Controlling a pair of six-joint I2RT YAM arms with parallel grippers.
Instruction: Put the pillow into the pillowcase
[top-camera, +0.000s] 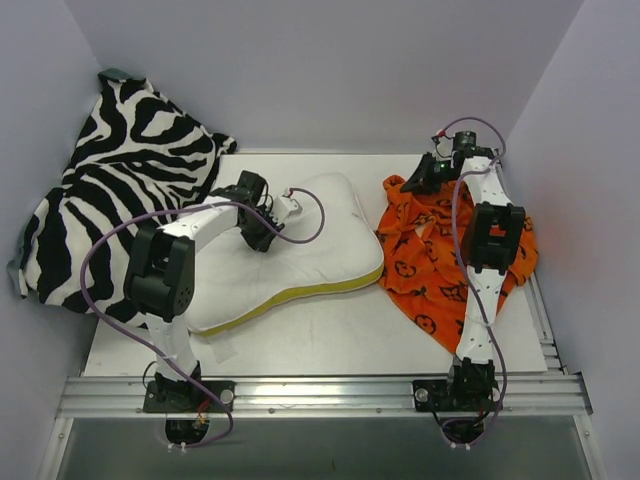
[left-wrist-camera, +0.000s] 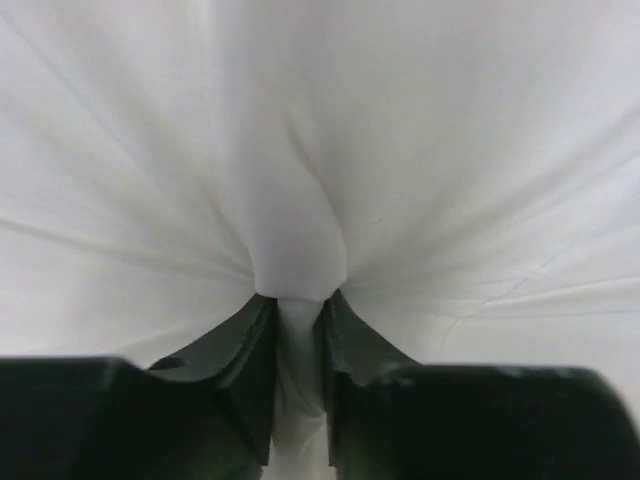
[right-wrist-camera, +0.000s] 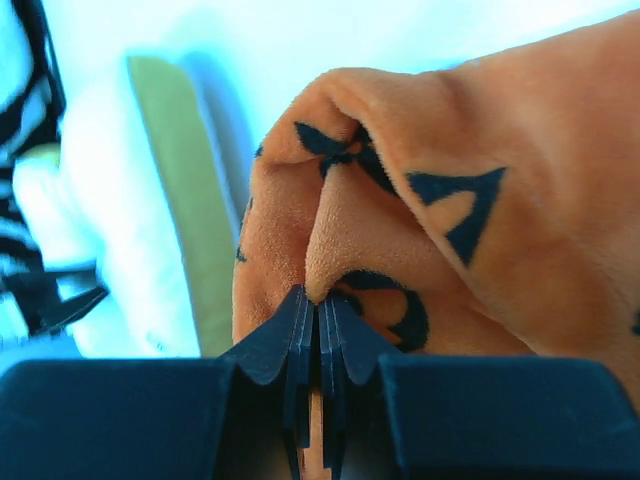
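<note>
We see left pincer (left-wrist-camera: 298, 302) nearly closed, pinching a fold of the pillow (left-wrist-camera: 300, 150) beneath it | right pincer (right-wrist-camera: 316, 296) pressed together on a fold of the pillowcase (right-wrist-camera: 450, 200), pillow to its left | we count one pillow, one pillowcase, one zebra cloth (top-camera: 110, 190) left of the left pincer

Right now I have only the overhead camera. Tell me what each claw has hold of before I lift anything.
Observer: The left claw has a fold of the white pillow pinched in it, and the cloth puckers toward the pinch.
Operator: Now report the right one.
Observer: The right claw is shut on a bunched fold of the orange pillowcase.
Operator: Check whether the pillowcase mouth is open.
Observer: The right wrist view shows only folded cloth at the claw. I cannot make out an opening.
</note>
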